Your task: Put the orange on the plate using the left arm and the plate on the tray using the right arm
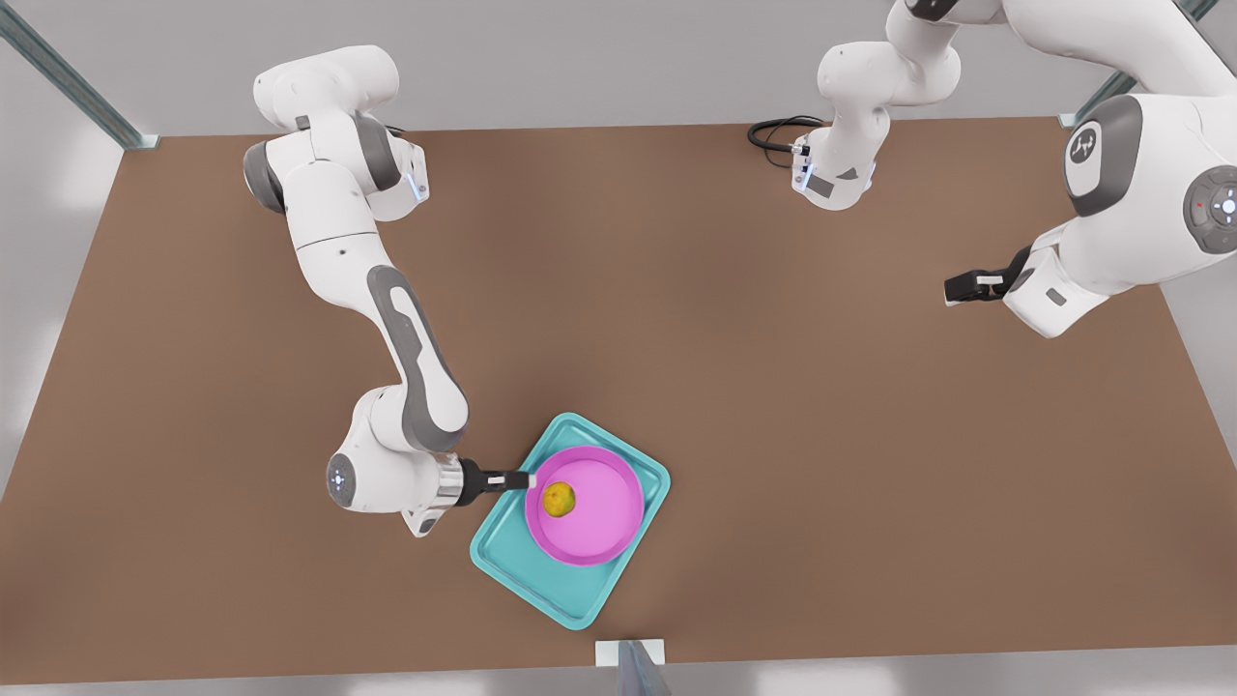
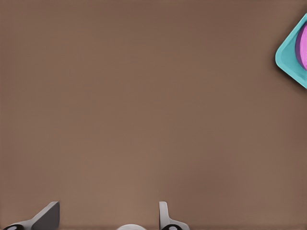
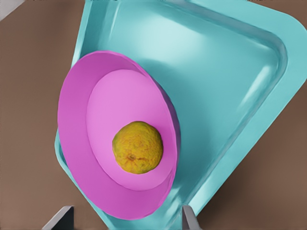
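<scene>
**Plate on tray, right gripper at its rim**

Orange: lies in the plate, toward the rim nearest the right gripper. Plate: on the tray, apparently tilted. Right gripper: fingers apart, astride the plate's rim. Likely next: release, retreat. Left gripper: open, waiting well apart above bare brown counter.

The right arm reaches from the far left of the front view down toward the near middle, its wrist bent sideways and low. The right gripper points toward the front view's right, fingers spread apart. The left arm waits at the far right, raised, its left gripper parted wide over bare table.
</scene>
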